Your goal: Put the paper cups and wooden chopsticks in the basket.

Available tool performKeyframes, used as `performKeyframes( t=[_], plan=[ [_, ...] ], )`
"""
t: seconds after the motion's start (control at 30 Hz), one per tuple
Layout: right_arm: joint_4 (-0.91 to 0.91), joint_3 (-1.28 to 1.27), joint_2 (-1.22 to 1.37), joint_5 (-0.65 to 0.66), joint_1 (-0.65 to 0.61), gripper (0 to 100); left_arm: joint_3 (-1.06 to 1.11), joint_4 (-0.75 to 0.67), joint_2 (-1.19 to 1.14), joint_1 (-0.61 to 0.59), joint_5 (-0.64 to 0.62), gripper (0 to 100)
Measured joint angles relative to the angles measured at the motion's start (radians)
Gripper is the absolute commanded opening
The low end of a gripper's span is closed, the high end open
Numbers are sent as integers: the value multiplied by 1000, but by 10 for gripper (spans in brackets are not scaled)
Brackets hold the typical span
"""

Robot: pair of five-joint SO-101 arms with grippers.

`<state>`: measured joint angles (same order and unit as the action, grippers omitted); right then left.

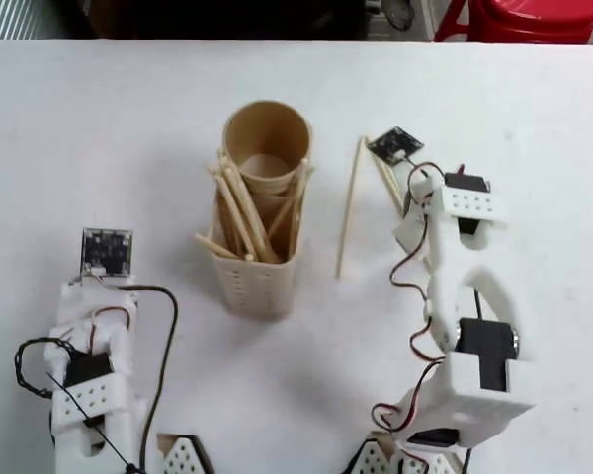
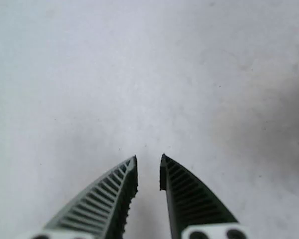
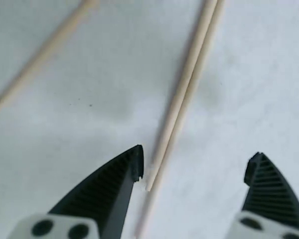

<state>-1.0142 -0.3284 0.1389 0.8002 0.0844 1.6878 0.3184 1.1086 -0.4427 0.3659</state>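
Observation:
A perforated cream basket [image 1: 254, 281] stands mid-table, holding stacked paper cups [image 1: 267, 148] and several wooden chopsticks [image 1: 239, 217] that lean around them. One single chopstick [image 1: 348, 212] lies on the table right of the basket. Close to it lies a pair of chopsticks [image 3: 187, 94], side by side. My right gripper [image 3: 197, 167] hovers open just over the pair's near end, with one finger on each side. The single chopstick [image 3: 45, 50] runs off to one side. My left gripper [image 2: 148, 159] is all but shut, a thin gap between its fingertips and nothing in it, over bare table.
The white table [image 1: 128, 128] has free room left of and behind the basket. The left arm [image 1: 94, 336] sits at the front left, the right arm [image 1: 469, 296] at the front right. A red stool [image 1: 534, 20] stands beyond the far edge.

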Motion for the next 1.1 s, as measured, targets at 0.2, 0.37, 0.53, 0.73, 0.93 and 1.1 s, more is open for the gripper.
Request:
performKeyframes(
  t=[0.2,0.37,0.53,0.73,0.93,1.1],
  plan=[
    [57,-2,63,0,40,316,0,0,0,0,0,98],
    [97,-2,126,0,46,316,0,0,0,0,0,98],
    [100,0,140,0,44,316,0,0,0,0,0,98],
    [81,54,141,0,78,316,0,0,0,0,0,98],
    [32,97,141,0,75,316,0,0,0,0,0,98],
    [32,98,141,0,77,316,0,0,0,0,0,98]
  ],
)
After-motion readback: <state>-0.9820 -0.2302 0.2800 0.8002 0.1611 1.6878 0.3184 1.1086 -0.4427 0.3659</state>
